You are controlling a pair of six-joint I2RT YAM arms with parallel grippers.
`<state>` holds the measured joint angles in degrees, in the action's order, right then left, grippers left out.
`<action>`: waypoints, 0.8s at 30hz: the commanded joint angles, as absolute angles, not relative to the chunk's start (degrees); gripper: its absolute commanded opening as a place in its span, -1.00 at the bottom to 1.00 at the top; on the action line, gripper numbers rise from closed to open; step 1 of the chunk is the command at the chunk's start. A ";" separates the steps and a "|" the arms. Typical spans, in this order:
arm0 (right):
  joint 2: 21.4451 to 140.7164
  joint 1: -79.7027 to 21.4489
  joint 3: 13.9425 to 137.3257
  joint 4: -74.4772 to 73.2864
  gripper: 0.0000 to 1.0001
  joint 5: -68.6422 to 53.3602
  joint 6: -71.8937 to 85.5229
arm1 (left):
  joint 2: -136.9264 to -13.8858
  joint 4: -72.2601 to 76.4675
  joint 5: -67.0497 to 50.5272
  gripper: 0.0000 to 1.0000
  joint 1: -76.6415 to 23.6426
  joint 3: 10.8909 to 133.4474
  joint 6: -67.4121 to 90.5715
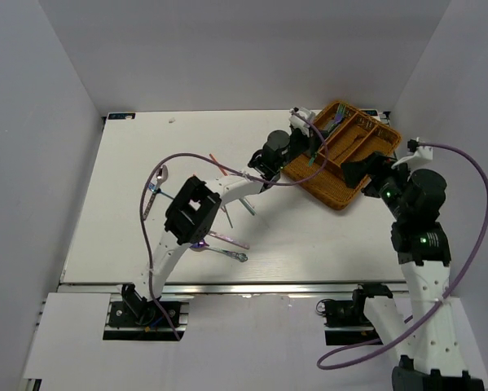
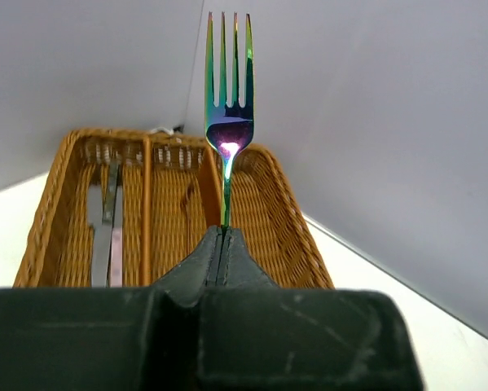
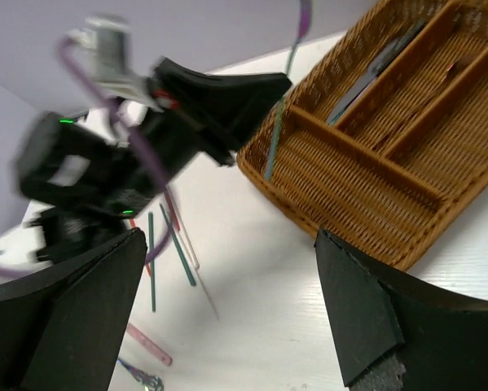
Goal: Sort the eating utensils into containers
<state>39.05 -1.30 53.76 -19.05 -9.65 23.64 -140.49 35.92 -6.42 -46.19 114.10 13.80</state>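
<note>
My left gripper (image 1: 307, 151) is shut on the handle of an iridescent purple-green fork (image 2: 228, 122), tines pointing away, held over the left end of the brown wicker tray (image 1: 313, 190). In the left wrist view the closed fingertips (image 2: 219, 232) pinch the thin handle above the tray (image 2: 284, 212). My right gripper (image 1: 366, 173) is open and empty, hovering by the tray's near corner; its wrist view shows its gap (image 3: 227, 326) over bare table, and the fork handle (image 3: 276, 138) hanging at the tray's rim (image 3: 349, 195).
Knives (image 2: 105, 232) lie in one long compartment. Loose on the table to the left are green chopsticks (image 3: 174, 244), a red chopstick (image 1: 219, 163), a pink-handled knife (image 1: 227, 239), an iridescent spoon (image 1: 227, 254) and a silver spoon (image 1: 160, 174).
</note>
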 commanded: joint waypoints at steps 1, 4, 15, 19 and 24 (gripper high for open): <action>41.66 -1.32 52.12 -8.10 0.77 -15.10 25.13 | -124.21 40.87 -6.06 -1.00 -45.88 105.49 16.26; 43.67 -1.41 53.07 -1.33 0.75 -19.15 24.87 | -117.10 34.21 -5.71 -1.00 -45.88 100.65 18.01; 59.41 -2.02 60.81 8.43 0.56 -28.48 29.00 | -104.33 32.70 -6.16 -1.00 -46.67 83.41 25.66; 60.81 -3.60 62.57 9.75 0.56 -28.56 29.00 | -104.06 31.64 -6.94 -1.00 -46.76 83.49 25.49; 64.77 -4.48 65.39 12.82 0.48 -30.94 29.97 | -104.50 29.09 -6.42 -1.00 -47.46 84.73 24.35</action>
